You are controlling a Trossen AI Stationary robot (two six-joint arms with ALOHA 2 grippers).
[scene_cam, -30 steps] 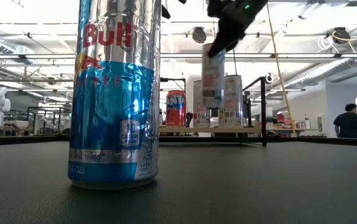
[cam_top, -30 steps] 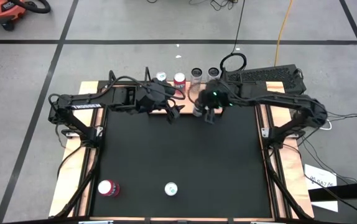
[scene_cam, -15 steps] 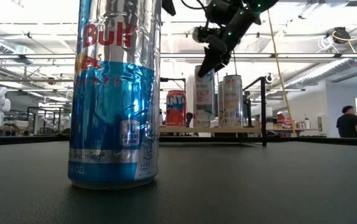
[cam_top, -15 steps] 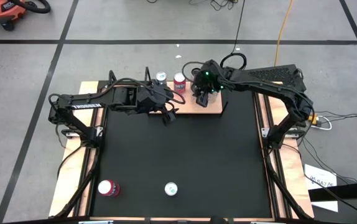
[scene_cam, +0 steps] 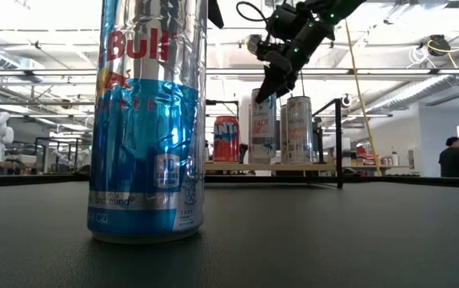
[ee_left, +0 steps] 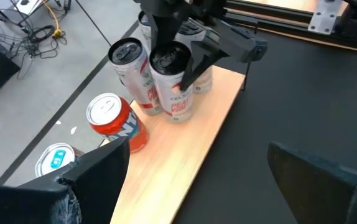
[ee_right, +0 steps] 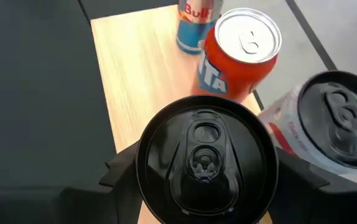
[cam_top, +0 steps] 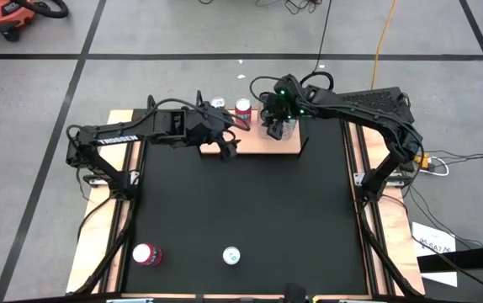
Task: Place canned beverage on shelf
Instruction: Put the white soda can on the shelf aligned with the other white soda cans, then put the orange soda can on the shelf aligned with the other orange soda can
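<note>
The shelf is a light-wood board at the mat's far edge. On it stand an orange can, a small blue-and-silver can and three white cans with black tops. My right gripper is shut on another white, black-topped can, beside the first white ones. My left gripper hangs open over the shelf's near left side, touching nothing. My right gripper pinches the can's upper wall, just under its black top, between its two fingers, one on each side. The fingers slant down from the table's right. The can is upright, its base level with the neighbouring can's base on the shelf.
A tall blue-and-silver can and a red can stand on the black mat near its front edge. A thin black bracket rises at the shelf's right end. A person stands far off in the room.
My right gripper has carried the can from over the mat's far edge to the shelf, going toward the far left and a little down. The can, tilted before, now stands upright beside the other white cans.
</note>
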